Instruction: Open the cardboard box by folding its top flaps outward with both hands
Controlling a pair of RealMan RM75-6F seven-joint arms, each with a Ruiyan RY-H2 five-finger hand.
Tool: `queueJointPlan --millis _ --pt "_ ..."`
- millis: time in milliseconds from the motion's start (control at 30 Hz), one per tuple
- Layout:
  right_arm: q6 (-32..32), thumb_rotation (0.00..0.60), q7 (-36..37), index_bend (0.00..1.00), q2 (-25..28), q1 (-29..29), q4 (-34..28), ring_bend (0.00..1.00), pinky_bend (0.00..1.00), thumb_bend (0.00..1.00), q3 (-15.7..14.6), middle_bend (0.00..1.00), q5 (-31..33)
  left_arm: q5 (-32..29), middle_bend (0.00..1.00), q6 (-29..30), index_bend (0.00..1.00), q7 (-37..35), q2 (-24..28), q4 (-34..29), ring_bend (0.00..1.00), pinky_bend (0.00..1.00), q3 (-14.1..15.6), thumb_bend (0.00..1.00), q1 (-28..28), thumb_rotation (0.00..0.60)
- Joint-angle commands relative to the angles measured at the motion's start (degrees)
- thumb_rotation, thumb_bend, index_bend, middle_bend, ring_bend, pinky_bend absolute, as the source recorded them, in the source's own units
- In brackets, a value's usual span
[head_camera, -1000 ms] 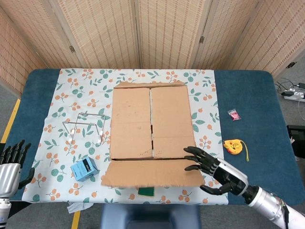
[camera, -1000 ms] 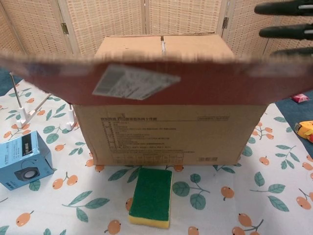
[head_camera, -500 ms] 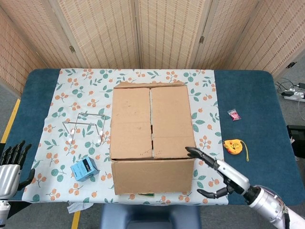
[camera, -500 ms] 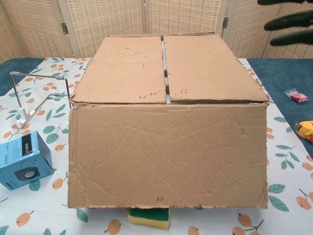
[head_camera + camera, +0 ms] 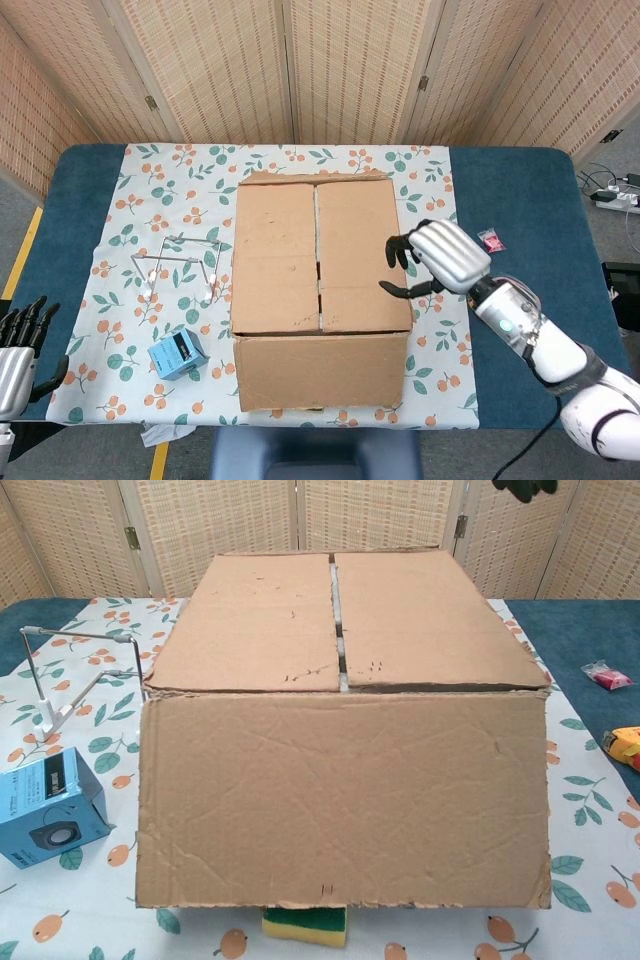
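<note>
Floral cloth on the counter (image 5: 520, 200): cardboard box (image 5: 318, 250) centred, near flap (image 5: 340, 800) now dropped outward. Your right hand (image 5: 440, 256), empty and loosely curled, has moved to the box's right edge; left hand (image 5: 20, 345) idle, fingers spread. Side flaps remain.

Two silver-and-black robot hands on pale arms

The right hand (image 5: 445, 256) has a ribbed silver-white back and black fingers (image 5: 399, 249); its wrist is a silver cylinder with a small green light, joined to a glossy white forearm; the left hand (image 5: 20, 340), at the near left edge, shows the same silver shell and black fingers.
</note>
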Motion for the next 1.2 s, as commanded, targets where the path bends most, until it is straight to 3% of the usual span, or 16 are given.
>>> queueJointPlan --millis 33,133,233,400,533,700,900,1200 --pt "-8.13 0.166 -15.06 0.56 -3.38 10.12 1.44 0.56 0.34 0.37 3.67 0.57 14.57 -0.04 0.00 0.02 0.00 -0.66 0.16 0.11 0.00 0.00 -0.07 0.50 0.04 0.600" --pt "-9.44 0.117 -21.33 0.56 -5.03 13.68 1.53 0.54 0.30 0.37 2.29 0.54 20.06 0.13 0.00 0.20 0.00 -1.57 0.35 0.30 0.00 0.00 0.00 0.50 0.17 0.600" --pt "-9.09 0.111 -26.85 0.56 -7.40 16.76 1.97 0.52 0.28 0.37 0.79 0.52 24.10 0.40 0.00 0.31 0.00 -2.26 0.53 0.43 0.00 0.00 0.01 0.49 0.17 0.600" --pt "-7.39 0.077 -34.34 0.56 -11.87 20.44 2.44 0.50 0.27 0.37 -1.70 0.50 27.21 0.56 0.00 0.77 0.00 -3.13 0.69 0.63 0.00 0.00 -0.06 0.49 0.37 0.600" --pt "-3.65 0.011 -41.34 0.56 -14.88 21.60 2.91 0.48 0.25 0.37 -4.14 0.47 24.01 0.68 0.00 1.16 0.00 -3.88 0.81 0.96 0.00 0.00 -0.01 0.50 0.63 0.600" --pt "1.29 0.000 -46.09 0.56 -17.09 19.87 4.14 0.45 0.22 0.37 -6.18 0.42 15.19 0.43 0.00 1.16 0.00 -4.03 0.79 1.16 0.00 0.00 -0.11 0.50 0.73 0.600" --pt "0.45 0.000 -43.44 0.56 -19.39 18.17 7.39 0.38 0.14 0.37 -6.69 0.33 10.73 0.77 0.00 1.24 0.00 -3.82 0.59 1.09 0.00 0.00 -0.18 0.50 0.60 0.600" --pt "-3.68 0.000 -36.09 0.56 -22.96 17.30 14.37 0.32 0.09 0.37 -5.51 0.32 6.33 0.43 0.00 0.62 0.00 -4.77 0.63 1.64 0.00 0.00 -0.44 0.49 0.26 0.600"
